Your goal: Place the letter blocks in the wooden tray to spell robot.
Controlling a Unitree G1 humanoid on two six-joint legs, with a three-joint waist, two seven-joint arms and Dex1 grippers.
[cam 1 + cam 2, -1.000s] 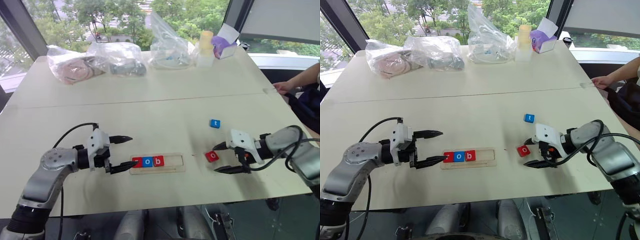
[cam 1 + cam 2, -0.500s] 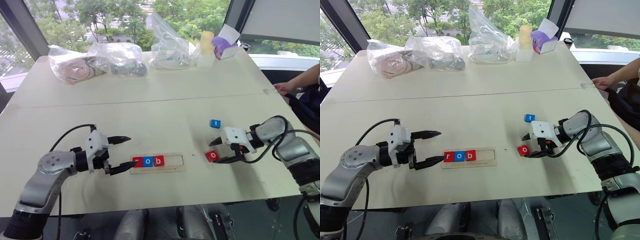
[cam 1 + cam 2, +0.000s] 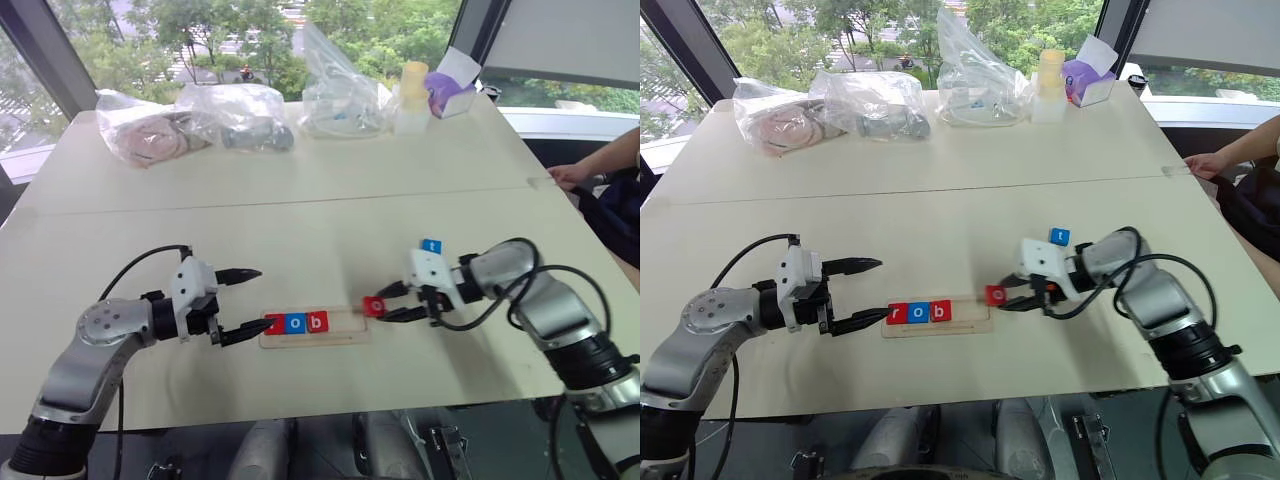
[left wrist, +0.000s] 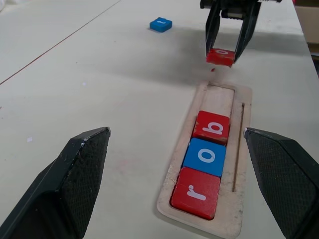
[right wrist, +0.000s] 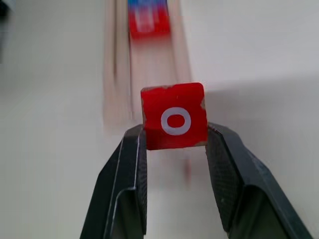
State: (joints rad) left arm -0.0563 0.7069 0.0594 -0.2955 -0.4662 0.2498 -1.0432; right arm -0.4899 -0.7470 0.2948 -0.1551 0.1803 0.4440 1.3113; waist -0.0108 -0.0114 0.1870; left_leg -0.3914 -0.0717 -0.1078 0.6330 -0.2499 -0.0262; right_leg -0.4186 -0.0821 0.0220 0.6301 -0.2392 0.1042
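Observation:
The wooden tray (image 3: 340, 336) lies at the table's front middle with a red r (image 4: 195, 192), a blue o (image 4: 205, 156) and a red b (image 4: 212, 127) in its left end. My right gripper (image 3: 383, 305) is shut on a red o block (image 3: 374, 306), held just above the table at the tray's right end. A blue t block (image 3: 431, 245) lies on the table behind that arm. My left gripper (image 3: 252, 301) stands open at the tray's left end, its lower fingertip close to the r.
Clear plastic bags (image 3: 240, 115), a pale cup (image 3: 412, 82) and a purple-and-white box (image 3: 447, 90) line the far edge. A person's hand (image 3: 568, 175) rests at the table's right edge.
My right gripper closed on the red o block, lifted it and carried it left to the tray's right end. The left gripper stayed put.

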